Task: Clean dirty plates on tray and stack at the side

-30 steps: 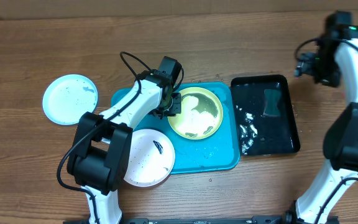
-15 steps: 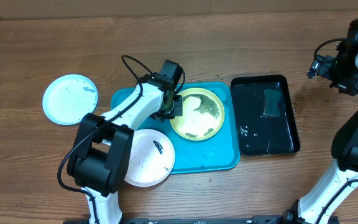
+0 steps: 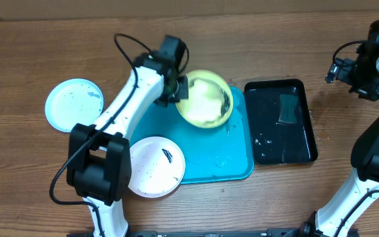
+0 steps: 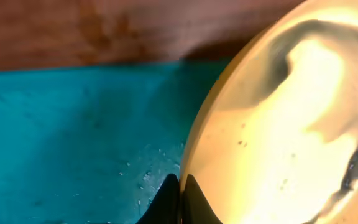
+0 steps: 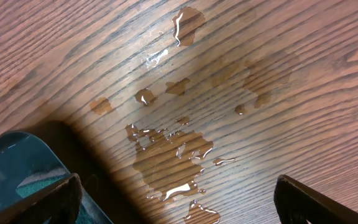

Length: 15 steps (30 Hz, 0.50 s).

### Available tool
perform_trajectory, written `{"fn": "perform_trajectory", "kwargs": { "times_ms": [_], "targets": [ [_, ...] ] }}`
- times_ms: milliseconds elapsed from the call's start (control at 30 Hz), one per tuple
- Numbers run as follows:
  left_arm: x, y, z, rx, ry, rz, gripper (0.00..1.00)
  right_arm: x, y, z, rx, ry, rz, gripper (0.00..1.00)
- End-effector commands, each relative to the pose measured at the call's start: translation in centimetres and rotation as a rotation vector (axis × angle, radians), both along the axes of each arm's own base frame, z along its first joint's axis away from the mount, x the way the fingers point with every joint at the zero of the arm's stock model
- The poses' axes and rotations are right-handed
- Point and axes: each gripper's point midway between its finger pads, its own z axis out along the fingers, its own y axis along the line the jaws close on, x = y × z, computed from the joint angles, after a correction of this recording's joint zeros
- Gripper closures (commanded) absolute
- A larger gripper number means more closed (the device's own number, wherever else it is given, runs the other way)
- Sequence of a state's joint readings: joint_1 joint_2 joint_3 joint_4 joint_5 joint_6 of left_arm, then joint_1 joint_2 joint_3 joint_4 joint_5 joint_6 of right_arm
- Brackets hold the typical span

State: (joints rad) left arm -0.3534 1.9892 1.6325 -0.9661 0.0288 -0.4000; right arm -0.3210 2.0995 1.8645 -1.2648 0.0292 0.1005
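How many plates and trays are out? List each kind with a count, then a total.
Plates: 3 (yellow-green plate, teal plate, white plate)
Trays: 2 (blue tray, black tray)
Total: 5

tray (image 3: 216,158) middle — open | left arm (image 3: 127,99) crosses left edge | white plate (image 3: 153,166) overlaps corner
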Motion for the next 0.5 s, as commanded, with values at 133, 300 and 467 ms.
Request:
{"fn": "perform_trajectory", "kwargs": {
  "times_ms": [133, 300, 467],
  "targets": [
    [3.1, -2.8, 5.5, -0.054, -0.158, -0.045, 0.96, 0.1, 0.0, 0.9, 0.000, -0.027, -0.006, 0.00],
    [2.9, -7.0, 6.2, -0.076, -0.227, -0.122, 0.96, 0.1, 0.0, 0.9, 0.000, -0.027, -0.006, 0.00],
    [2.3, -11.1, 7.1, -0.070, -0.306, -0.190, 0.96, 0.1, 0.0, 0.9, 0.000, -0.027, -0.006, 0.00]
  ]
}}
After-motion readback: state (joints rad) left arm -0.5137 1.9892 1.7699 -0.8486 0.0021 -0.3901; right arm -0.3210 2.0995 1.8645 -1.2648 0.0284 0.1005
